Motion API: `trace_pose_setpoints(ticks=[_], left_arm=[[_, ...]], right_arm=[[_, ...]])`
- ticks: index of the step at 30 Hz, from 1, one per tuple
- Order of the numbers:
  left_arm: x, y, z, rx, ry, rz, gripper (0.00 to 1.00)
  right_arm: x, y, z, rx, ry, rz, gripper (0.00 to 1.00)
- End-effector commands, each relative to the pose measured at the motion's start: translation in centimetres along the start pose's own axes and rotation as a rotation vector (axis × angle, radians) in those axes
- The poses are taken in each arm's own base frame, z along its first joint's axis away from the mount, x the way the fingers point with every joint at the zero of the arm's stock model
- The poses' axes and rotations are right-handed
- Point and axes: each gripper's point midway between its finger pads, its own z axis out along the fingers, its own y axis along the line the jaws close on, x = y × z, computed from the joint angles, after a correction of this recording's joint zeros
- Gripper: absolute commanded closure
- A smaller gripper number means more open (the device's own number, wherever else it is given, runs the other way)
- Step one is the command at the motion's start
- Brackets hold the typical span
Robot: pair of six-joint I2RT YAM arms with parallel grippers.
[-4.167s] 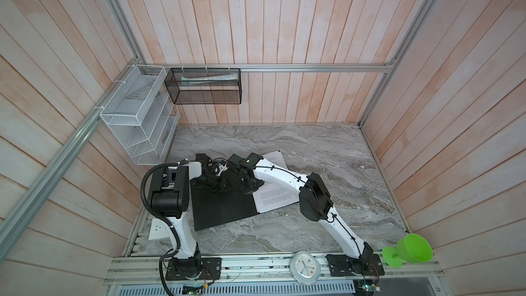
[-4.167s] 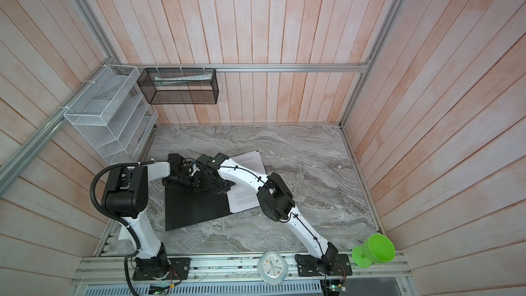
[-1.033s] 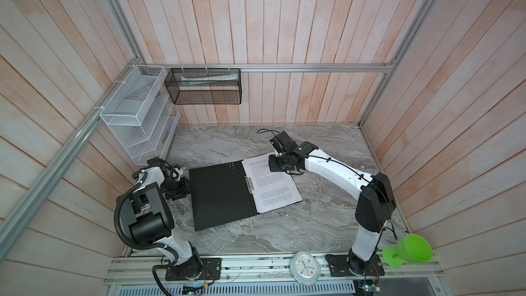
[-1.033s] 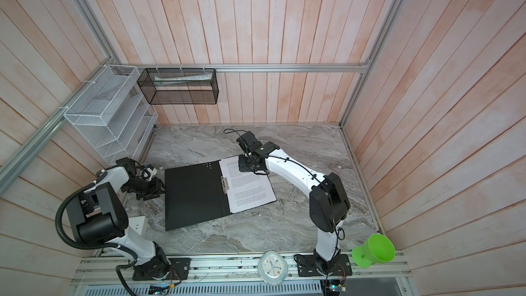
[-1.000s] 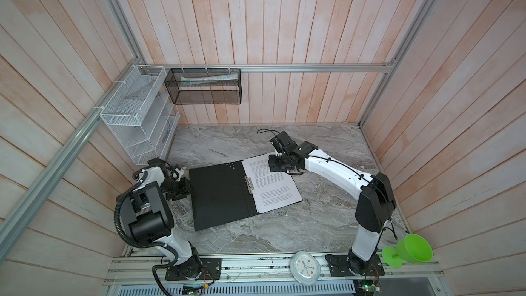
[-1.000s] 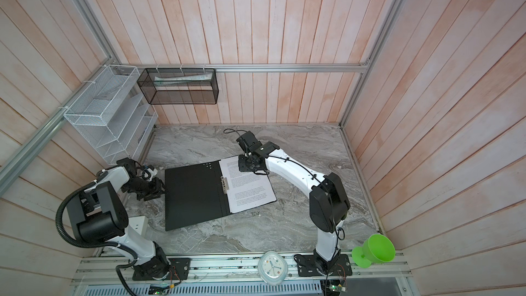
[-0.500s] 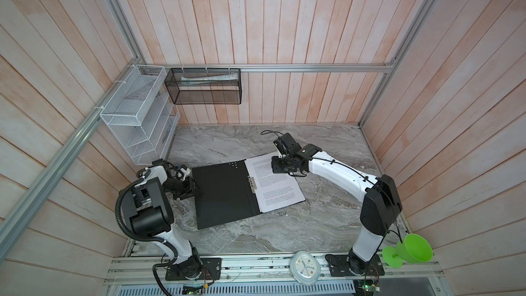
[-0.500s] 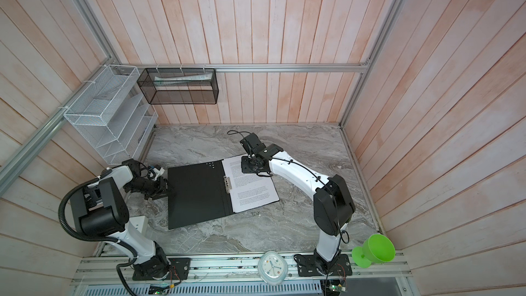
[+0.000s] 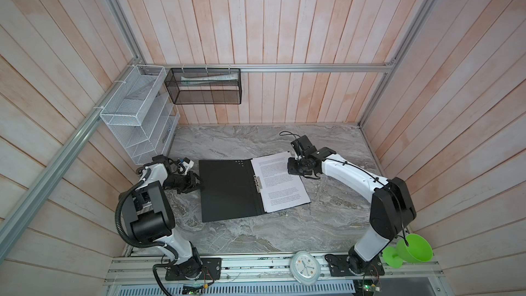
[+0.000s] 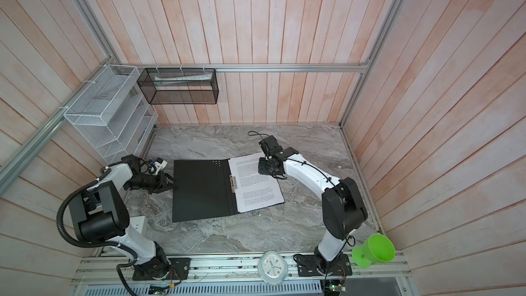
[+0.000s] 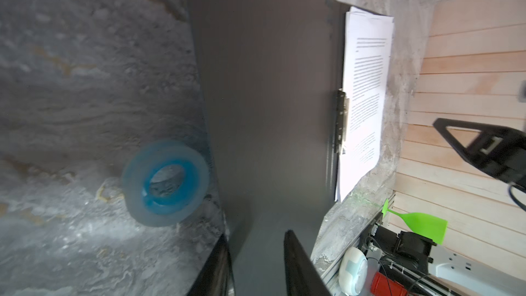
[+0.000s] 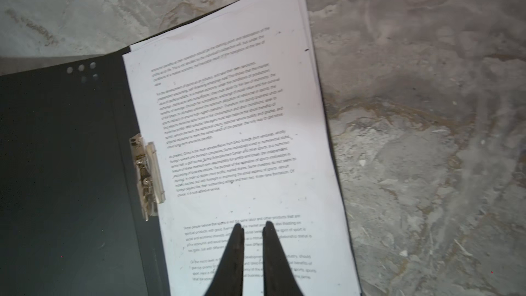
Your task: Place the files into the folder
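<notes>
**Open folder with the files on its right leaf, one claw at each side**

The grey marbled tabletop (image 9: 327,223) is carrying everything. The folder (image 9: 227,189) is lying open on it with its left cover tilted up, black inside facing up. It is sitting nearer the left edge than the right and about midway between front and back edges. The files (image 9: 280,183) are lying on the folder's right leaf, printed side up, with their inner edge running along the spine. In the right wrist view the sheets are fanning slightly at one corner.

The left claw (image 9: 199,181) is reaching in low at the folder's left edge. Its fingers (image 11: 299,266) are standing apart with the cover's edge between them; whether they are touching it cannot be told. The right claw (image 12: 253,224) is hanging over the files toward their right edge, fingers drawn almost together and gripping nothing.

The metal clip (image 12: 146,175) is sitting on the spine at the sheets' inner edge. A blue-cored ring (image 11: 166,183) is lying on the tabletop at the folder's left edge.
</notes>
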Motion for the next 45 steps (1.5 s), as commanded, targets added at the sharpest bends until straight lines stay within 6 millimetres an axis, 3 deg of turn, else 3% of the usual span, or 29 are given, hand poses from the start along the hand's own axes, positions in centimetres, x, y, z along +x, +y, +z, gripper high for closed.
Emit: trace_pose_setpoints(ticks=[1, 5, 21, 34, 45], left_arm=[[-1.4, -4.3, -1.4, 0.099, -0.051, 0.080, 0.66], [-1.6, -6.7, -1.2, 0.154, -0.036, 0.110, 0.65], [-3.1, -12.9, -0.9, 0.266, -0.020, 0.178, 0.64], [-4.3, -17.7, -0.3, 0.312, -0.003, 0.255, 0.63], [-5.1, -21.0, 0.9, 0.337, -0.006, 0.315, 0.62]], right_arm=[[-1.4, -2.4, -0.8, -0.019, -0.048, 0.085, 0.85], [-1.4, -5.5, 0.1, -0.051, -0.022, 0.174, 0.85], [0.8, -9.7, 2.8, -0.232, 0.043, 0.390, 0.82], [3.1, -9.8, 5.1, -0.300, 0.116, 0.457, 0.80], [4.5, -9.9, 5.8, -0.319, 0.162, 0.456, 0.80]])
